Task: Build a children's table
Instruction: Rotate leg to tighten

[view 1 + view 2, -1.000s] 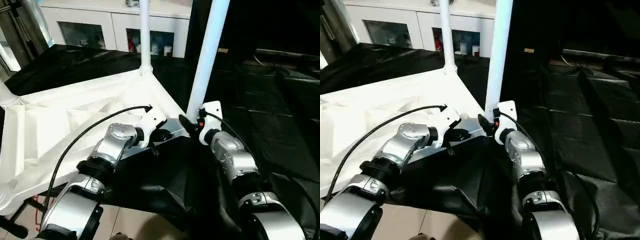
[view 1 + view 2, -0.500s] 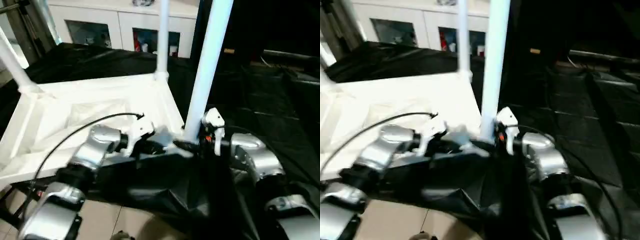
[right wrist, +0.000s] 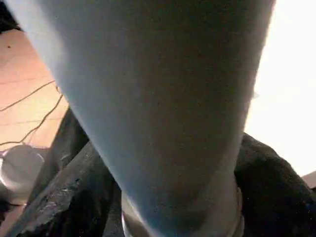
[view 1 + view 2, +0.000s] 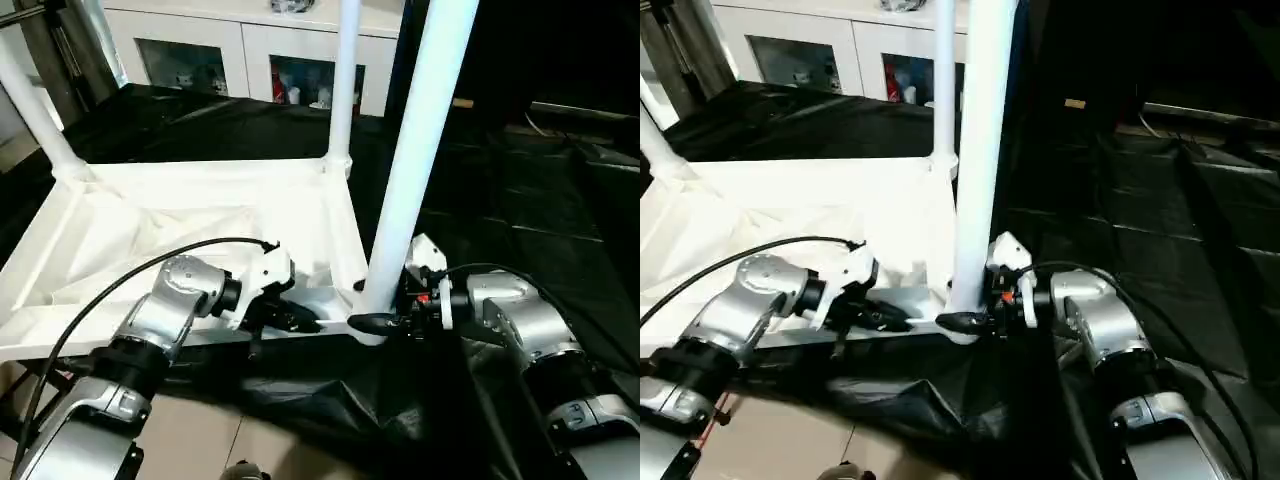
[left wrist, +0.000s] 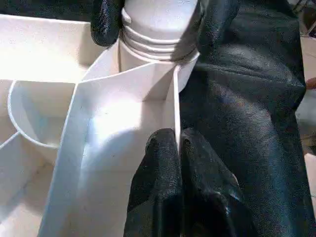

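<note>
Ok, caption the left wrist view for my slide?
Left gripper pinching the tabletop's rim beside the seated leg.

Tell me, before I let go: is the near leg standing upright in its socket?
Upright: the near leg rises straight from the tabletop's corner socket.

A white cabinet (image 4: pixel 250 45) with glass doors runs along the top of the frame in the head views, small objects dimly visible behind the panes, and a grey metal post (image 4: pixel 45 50) leans at the upper left corner beside it. Black sheeting (image 4: pixel 520 190) covers the bench across the middle and the whole right side, creased and faintly glossy, its folds hanging over the near edge at lower centre. Below that edge, at the bottom left, lies a pale tiled floor (image 4: pixel 790 440), where a thin red cable (image 4: pixel 712 425) trails at the left margin.
</note>
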Controlling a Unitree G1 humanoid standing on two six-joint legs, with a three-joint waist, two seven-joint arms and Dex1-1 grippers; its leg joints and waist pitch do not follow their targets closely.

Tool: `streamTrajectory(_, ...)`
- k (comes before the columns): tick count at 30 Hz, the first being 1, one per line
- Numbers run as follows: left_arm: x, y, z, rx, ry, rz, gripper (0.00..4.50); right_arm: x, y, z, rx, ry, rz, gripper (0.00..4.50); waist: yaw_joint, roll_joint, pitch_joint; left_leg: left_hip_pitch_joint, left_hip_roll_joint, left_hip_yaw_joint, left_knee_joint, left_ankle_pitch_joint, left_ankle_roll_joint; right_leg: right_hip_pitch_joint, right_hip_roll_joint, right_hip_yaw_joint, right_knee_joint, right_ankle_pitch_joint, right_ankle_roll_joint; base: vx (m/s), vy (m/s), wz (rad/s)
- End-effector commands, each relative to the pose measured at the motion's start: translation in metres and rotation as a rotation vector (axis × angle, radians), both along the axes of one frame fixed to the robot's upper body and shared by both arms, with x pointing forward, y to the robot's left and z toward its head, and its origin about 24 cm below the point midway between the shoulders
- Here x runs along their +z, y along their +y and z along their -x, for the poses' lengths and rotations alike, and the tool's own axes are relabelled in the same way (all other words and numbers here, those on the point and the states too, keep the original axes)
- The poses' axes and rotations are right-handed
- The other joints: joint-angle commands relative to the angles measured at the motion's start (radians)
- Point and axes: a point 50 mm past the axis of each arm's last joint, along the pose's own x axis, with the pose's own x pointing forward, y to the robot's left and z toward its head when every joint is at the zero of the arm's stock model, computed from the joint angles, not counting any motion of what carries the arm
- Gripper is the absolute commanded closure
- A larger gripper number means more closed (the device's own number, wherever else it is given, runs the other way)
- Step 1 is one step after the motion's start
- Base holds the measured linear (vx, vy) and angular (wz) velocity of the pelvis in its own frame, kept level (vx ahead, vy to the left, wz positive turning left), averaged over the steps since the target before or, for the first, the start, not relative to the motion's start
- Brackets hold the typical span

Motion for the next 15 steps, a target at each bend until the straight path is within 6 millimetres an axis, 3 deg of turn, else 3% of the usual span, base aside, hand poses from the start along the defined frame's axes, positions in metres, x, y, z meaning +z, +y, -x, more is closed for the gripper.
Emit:
streamTrajectory(1,0.011,-0.022,0.004,-0.116,-0.026,0.065,4.50,0.003,0.012,0.003,0.059,-0.001,-0.014,1.50,-0.002,-0.008,-0.069,0.010,0.027,0.000,-0.061,-0.190,0.054,0.050,-0.076,0.043,-0.070,-0.291,-0.186,0.000,0.000,0.00)
streamTrajectory(8,0.010,-0.026,-0.010,0.038,-0.078,0.055,4.50,-0.002,0.016,-0.004,-0.092,-0.037,-0.016,1.85,-0.005,-0.009,-0.067,0.009,0.024,-0.002,-0.062,-0.196,0.037,0.049,-0.078,0.043,-0.075,-0.329,-0.169,0.000,0.000,0.00)
streamTrajectory(10,0.014,-0.032,-0.021,0.135,-0.113,0.076,4.50,-0.009,0.021,-0.016,-0.293,-0.048,-0.002,1.87,-0.008,-0.010,-0.067,0.009,0.022,-0.002,-0.062,-0.197,0.027,0.048,-0.078,0.044,-0.076,-0.350,-0.158,0.000,0.000,0.00)
streamTrajectory(11,0.014,-0.032,-0.022,0.137,-0.114,0.076,4.50,-0.009,0.021,-0.016,-0.298,-0.048,-0.002,1.87,-0.012,-0.006,-0.067,0.009,0.020,-0.003,-0.064,-0.199,0.018,0.046,-0.078,0.043,-0.078,-0.357,-0.157,0.000,0.000,0.00)
streamTrajectory(12,0.016,-0.036,-0.027,0.186,-0.136,0.079,4.50,-0.013,0.025,-0.022,-0.398,-0.052,0.000,1.87,-0.018,-0.010,-0.068,0.007,0.017,-0.004,-0.064,-0.200,0.010,0.050,-0.078,0.042,-0.078,-0.364,-0.152,0.000,0.000,0.00)
streamTrajectory(14,0.017,-0.041,-0.033,0.240,-0.168,0.070,4.50,-0.016,0.030,-0.027,-0.491,-0.051,0.000,1.87,-0.025,-0.007,-0.067,0.008,0.017,-0.005,-0.064,-0.207,0.010,0.050,-0.078,0.042,-0.081,-0.362,-0.153,0.000,0.000,0.00)
streamTrajectory(15,0.018,-0.047,-0.041,0.330,-0.200,0.059,4.50,-0.019,0.039,-0.032,-0.602,-0.035,-0.021,1.88,-0.027,-0.001,-0.069,0.011,0.017,-0.004,-0.062,-0.207,0.008,0.047,-0.078,0.044,-0.079,-0.350,-0.156,0.000,0.000,0.00)
